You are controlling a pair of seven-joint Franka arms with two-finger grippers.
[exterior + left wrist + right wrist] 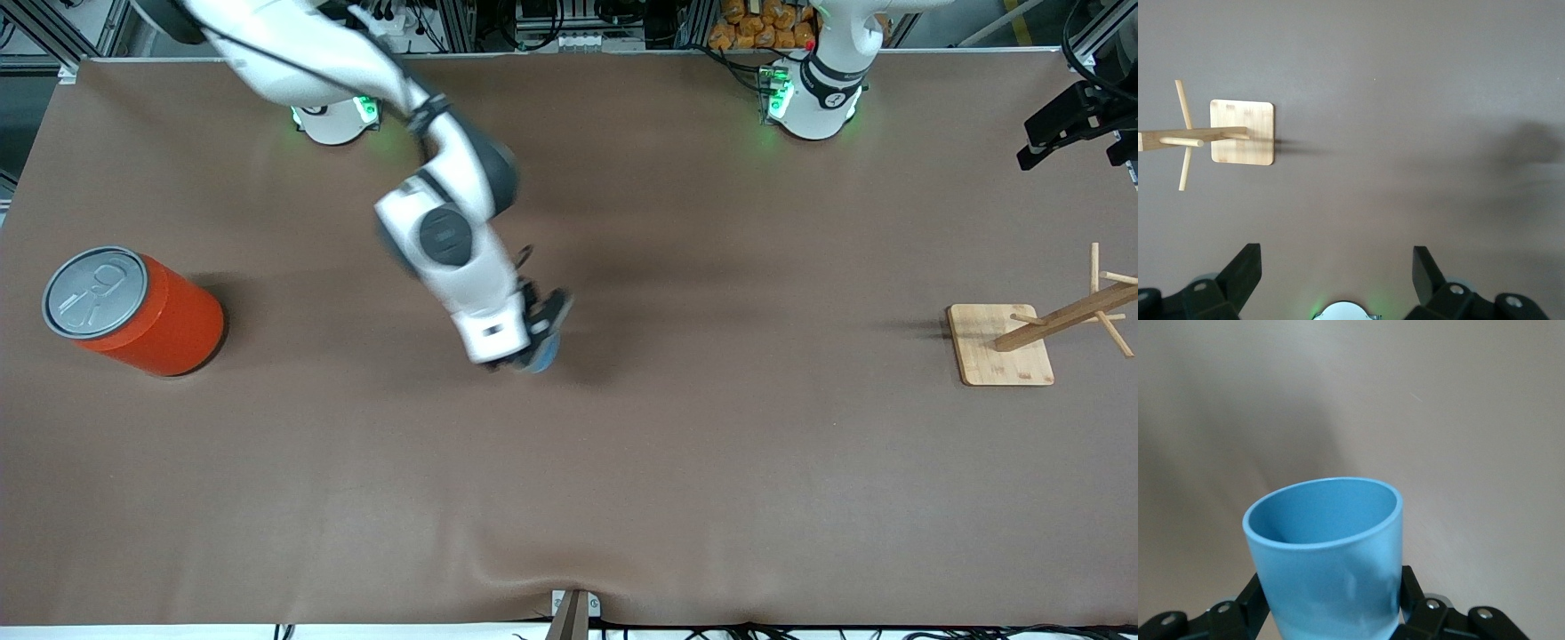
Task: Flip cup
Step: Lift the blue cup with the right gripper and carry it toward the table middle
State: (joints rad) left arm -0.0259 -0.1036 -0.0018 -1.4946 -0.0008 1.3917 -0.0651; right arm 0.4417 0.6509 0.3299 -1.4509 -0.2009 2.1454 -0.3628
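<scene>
Cup [1328, 567] clamped in tilted right gripper [533, 342] over mid-table.

Arm shells: glossy white with dark grey joint caps
Bases: white domes lit green
Right pincer [1331, 620]: black fingers, silver screws
Left pincer [1337, 273]: black fingers, silver screws
Cables: black, along the right arm

You get even, soft overhead light on the brown tabletop [711, 444], with no glare. The orange can [133, 311] and the wooden rack [1000, 345] throw short, soft shadows sideways across the table. The right arm's forearm looks slightly motion-smeared. In the right wrist view the cup [1328, 553] is sharp while the tabletop around it blurs.
</scene>
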